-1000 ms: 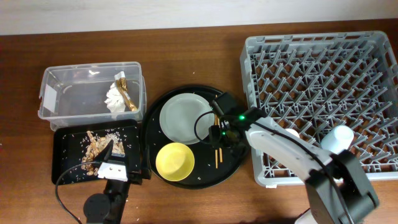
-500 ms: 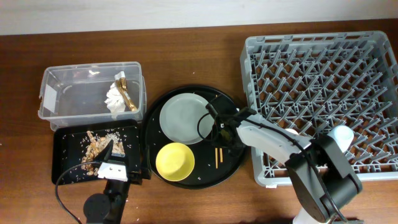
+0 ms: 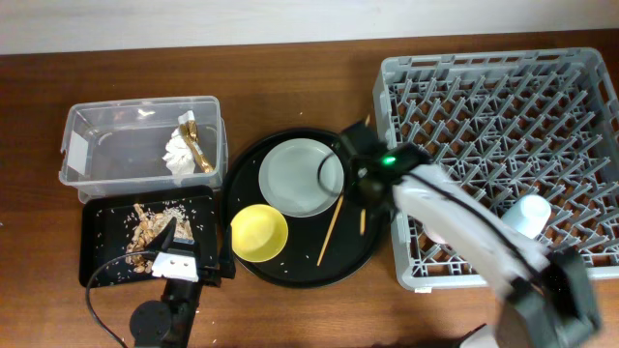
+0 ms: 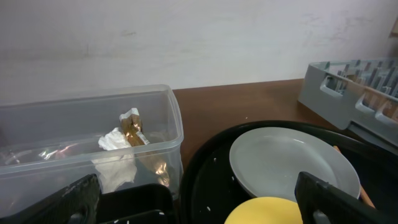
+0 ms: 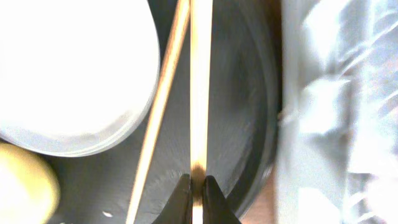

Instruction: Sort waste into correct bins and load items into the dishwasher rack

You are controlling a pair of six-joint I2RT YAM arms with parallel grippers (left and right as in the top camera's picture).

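1. Black shallow tray (image 3: 102, 217), front-left corner of the table: tan food scraps (image 3: 150, 229) lie in it. Your left gripper (image 4: 199, 205) hangs over its near end, fingers (image 4: 68, 199) spread wide, holding nothing.
2. Yellow bowl (image 3: 259, 233) sits on the round black tray (image 3: 290, 271), mid-table.
3. Your right gripper (image 5: 196, 182) is pinched tight on one chopstick (image 5: 200, 81). The second chopstick (image 3: 331, 230) lies loose on the round tray beside it.
4. Grey-white plate (image 3: 302, 178) rests behind the bowl on the same tray.
5. Clear tub (image 3: 106, 145), left edge: tissue (image 3: 177, 155) and gold wrapper (image 3: 196, 143) are inside.
6. Grey rack (image 3: 503, 87) runs along the right edge to the far-right corner.
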